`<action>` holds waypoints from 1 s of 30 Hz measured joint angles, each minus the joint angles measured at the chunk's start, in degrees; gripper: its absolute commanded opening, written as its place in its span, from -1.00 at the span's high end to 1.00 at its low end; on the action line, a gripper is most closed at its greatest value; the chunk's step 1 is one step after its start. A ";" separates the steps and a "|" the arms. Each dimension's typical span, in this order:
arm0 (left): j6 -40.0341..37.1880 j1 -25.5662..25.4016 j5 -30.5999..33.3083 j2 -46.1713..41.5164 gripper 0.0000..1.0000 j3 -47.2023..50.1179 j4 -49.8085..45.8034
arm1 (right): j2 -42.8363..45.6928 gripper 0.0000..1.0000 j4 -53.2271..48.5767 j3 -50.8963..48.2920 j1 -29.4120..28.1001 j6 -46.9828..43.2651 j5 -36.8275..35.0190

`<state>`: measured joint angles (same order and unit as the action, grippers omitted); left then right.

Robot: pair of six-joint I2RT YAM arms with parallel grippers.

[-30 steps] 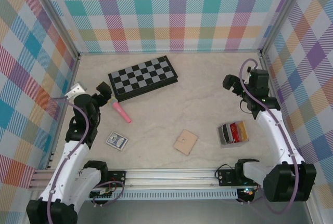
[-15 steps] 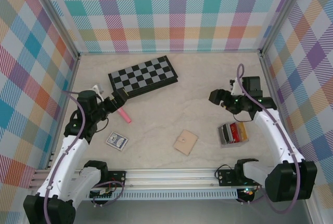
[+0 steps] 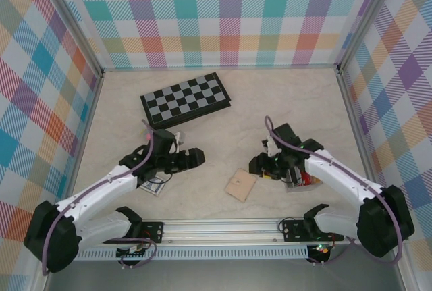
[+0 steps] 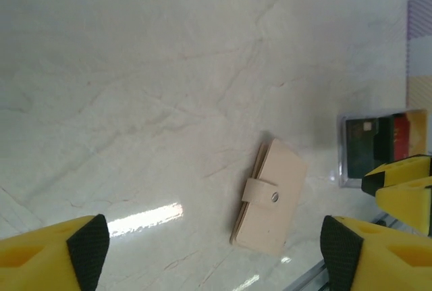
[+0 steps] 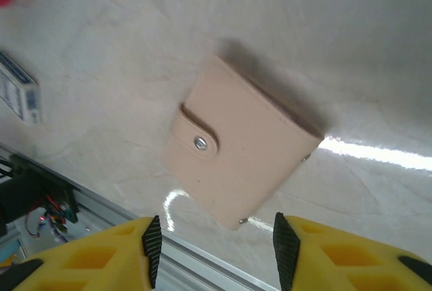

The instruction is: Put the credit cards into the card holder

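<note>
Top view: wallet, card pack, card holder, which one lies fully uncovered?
The tan wallet, snapped shut, in the open between the arms. The left arm overlaps the card pack; the right arm overlaps the card holder.

tan wallet [image 3: 241,185] just beside right gripper [image 3: 260,165] | left gripper [image 3: 194,157] apart | chessboard [image 3: 185,100] behind
</note>
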<state>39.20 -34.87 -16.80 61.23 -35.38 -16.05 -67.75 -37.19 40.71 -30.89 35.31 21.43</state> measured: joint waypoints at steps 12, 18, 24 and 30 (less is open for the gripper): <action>0.52 -2.89 4.48 1.49 -0.56 0.00 -0.94 | -9.66 0.09 5.31 -2.56 -15.19 9.20 -2.84; 1.64 -2.89 9.44 -4.98 -0.61 0.70 -3.34 | -16.11 0.08 6.12 -0.94 -21.88 12.17 -4.55; 2.93 -2.89 13.46 -9.35 -0.63 1.81 -5.42 | -24.92 0.11 9.20 7.34 -25.27 13.92 -4.48; 3.48 -2.89 14.84 -10.38 -0.63 1.90 -6.58 | -33.88 0.09 9.77 20.20 -24.94 13.14 -7.58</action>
<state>42.68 -37.76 -1.96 50.85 -33.47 -22.63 -101.62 -27.42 60.90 -55.83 48.45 13.85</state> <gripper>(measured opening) 0.816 0.455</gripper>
